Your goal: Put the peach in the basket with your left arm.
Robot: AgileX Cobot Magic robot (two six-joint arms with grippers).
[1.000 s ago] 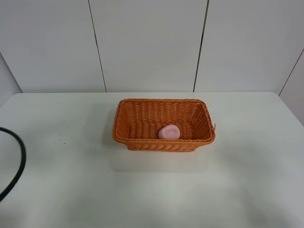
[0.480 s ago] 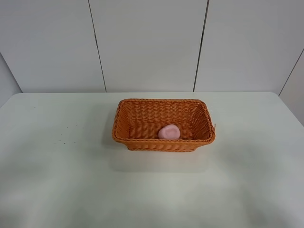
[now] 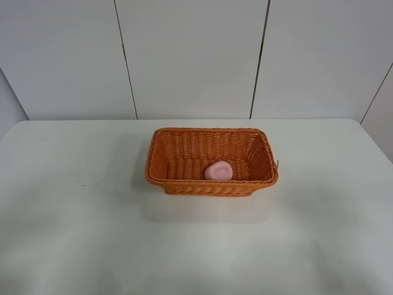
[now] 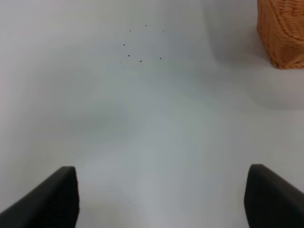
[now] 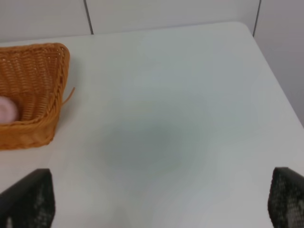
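The peach (image 3: 218, 171) lies inside the wicker basket (image 3: 163, 157), near its front wall, on the white desk (image 3: 73, 221). The left tool (image 4: 161, 197) and right tool (image 5: 161, 202) both stand spread wide, empty, above bare desk. No writing is legible.

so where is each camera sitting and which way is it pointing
Exterior high: mounted up high, looking down over the white table at the basket with the peach inside; no part of the robot shows.
Left wrist: low over the table, facing a basket corner; open left gripper, both fingertips at the frame edge.
Right wrist: low over the table, facing the basket's end and the wall; open right gripper.
Shared: exterior and right wrist both show the peach in the basket.
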